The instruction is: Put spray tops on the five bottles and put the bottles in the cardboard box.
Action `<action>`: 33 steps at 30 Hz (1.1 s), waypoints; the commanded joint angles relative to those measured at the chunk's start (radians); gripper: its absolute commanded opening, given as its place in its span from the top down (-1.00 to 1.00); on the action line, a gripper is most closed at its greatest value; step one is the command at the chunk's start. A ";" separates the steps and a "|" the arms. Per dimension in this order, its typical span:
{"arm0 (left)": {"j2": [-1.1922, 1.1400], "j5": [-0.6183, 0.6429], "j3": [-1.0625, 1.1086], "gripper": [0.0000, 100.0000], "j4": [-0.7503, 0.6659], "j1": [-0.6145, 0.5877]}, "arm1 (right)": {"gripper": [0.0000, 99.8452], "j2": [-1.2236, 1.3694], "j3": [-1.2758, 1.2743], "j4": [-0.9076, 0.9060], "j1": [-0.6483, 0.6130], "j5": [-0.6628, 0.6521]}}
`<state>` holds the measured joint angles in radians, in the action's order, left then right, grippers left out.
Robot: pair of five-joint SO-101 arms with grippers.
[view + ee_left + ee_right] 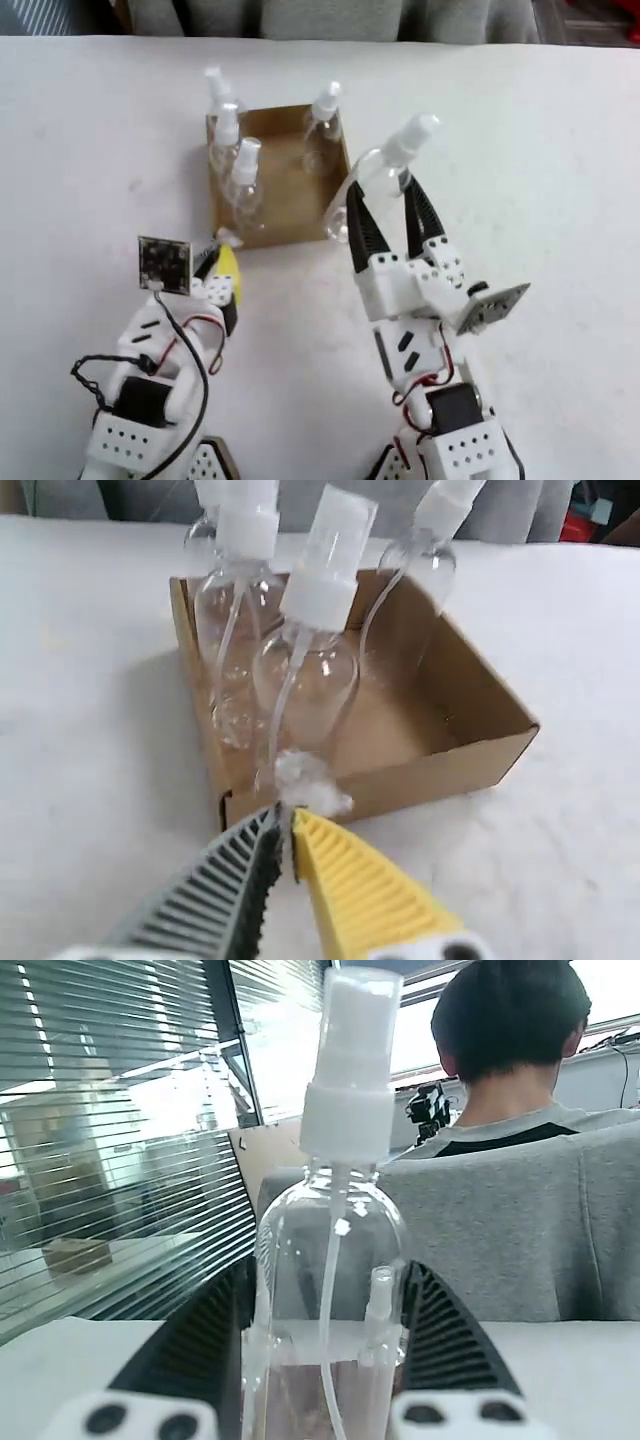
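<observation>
in the right pincer [381, 192], clear bottle [366, 176], white spray top [412, 136] fitted

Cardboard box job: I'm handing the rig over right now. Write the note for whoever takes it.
Right gripper: fingers shut on the fifth bottle, spray top on, held by the right wall of the cardboard box.
Left gripper: fingers shut, at the box's near left corner, holding no bottle.
Done: four capped bottles stand in the box, three along its left side and one at the far right.
Left: set the held bottle into the box's free near-right part and release.
</observation>
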<state>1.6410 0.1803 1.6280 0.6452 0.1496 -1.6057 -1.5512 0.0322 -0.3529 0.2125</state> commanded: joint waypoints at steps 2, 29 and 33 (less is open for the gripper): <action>-0.036 0.008 0.044 0.95 -0.029 -0.090 | 0.94 0.265 0.107 0.153 -0.013 0.008; -0.036 -0.226 0.072 0.95 0.006 -0.125 | 0.94 1.503 0.442 1.044 -0.036 -0.184; -0.036 -0.226 0.072 0.95 0.006 -0.127 | 0.94 1.620 0.454 1.181 -0.061 -0.229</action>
<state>1.6118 -0.0361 1.7047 0.6467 0.0345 -0.0330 -1.1523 1.1170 -0.3974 0.0269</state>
